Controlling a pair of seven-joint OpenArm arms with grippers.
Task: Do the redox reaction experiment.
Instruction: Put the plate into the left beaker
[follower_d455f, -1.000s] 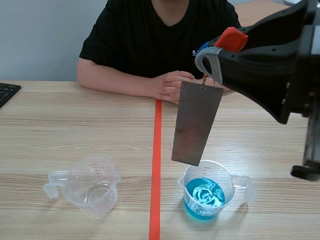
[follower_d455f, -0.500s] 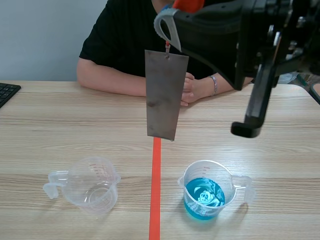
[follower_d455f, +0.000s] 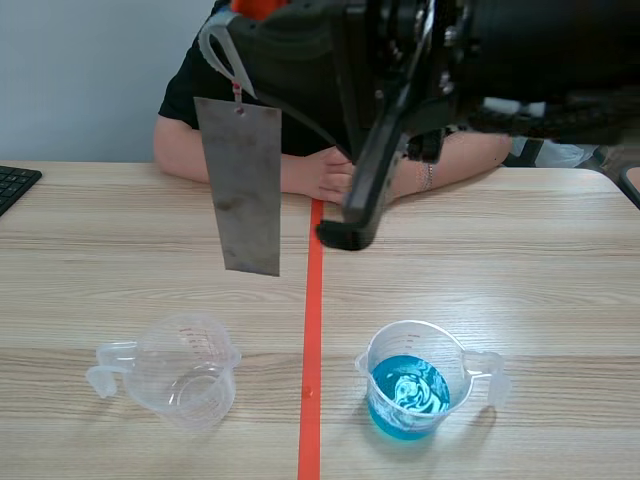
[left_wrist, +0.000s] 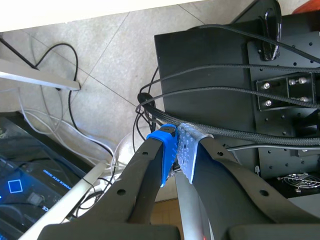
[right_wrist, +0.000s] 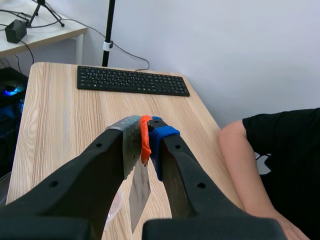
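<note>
Right gripper (right_wrist: 143, 131), on the arm reaching in high from the right: its 2 fingers are clamped on an orange-red clip (right_wrist: 145, 137), pads hard against it. From the clip a metal plate (follower_d455f: 245, 185) hangs by its top edge, long side down and near plumb. I judge it is held this way so the lower end is free to dip while the fingers stay clear of any liquid. The plate is in the air, touching nothing, up and to the left of the blue cup (follower_d455f: 408, 385), across the tape line (follower_d455f: 312, 330) from it and not over its mouth. The blue cup stands upright on the table (follower_d455f: 540, 270), part-filled with blue liquid swirled white, handle turned away from the line, mouth open to a drop from above. The empty cup (follower_d455f: 187, 372) stands level with the blue cup and well to its left, its handle also outward. The plate's lower edge is more nearly above this 1, so a transfer there looks the likelier step, not certain. Plate face is dull grey with a darker blotch; I cannot tell whether that is a deposit. Left gripper (left_wrist: 177, 150): off the table, aimed at floor and cables, nowhere near the blue cup, pads pressed together with nothing seen between them. A person's hands (follower_d455f: 335, 172) rest beyond the blue cup. The keyboard (follower_d455f: 15, 185) lies far to its left.
</note>
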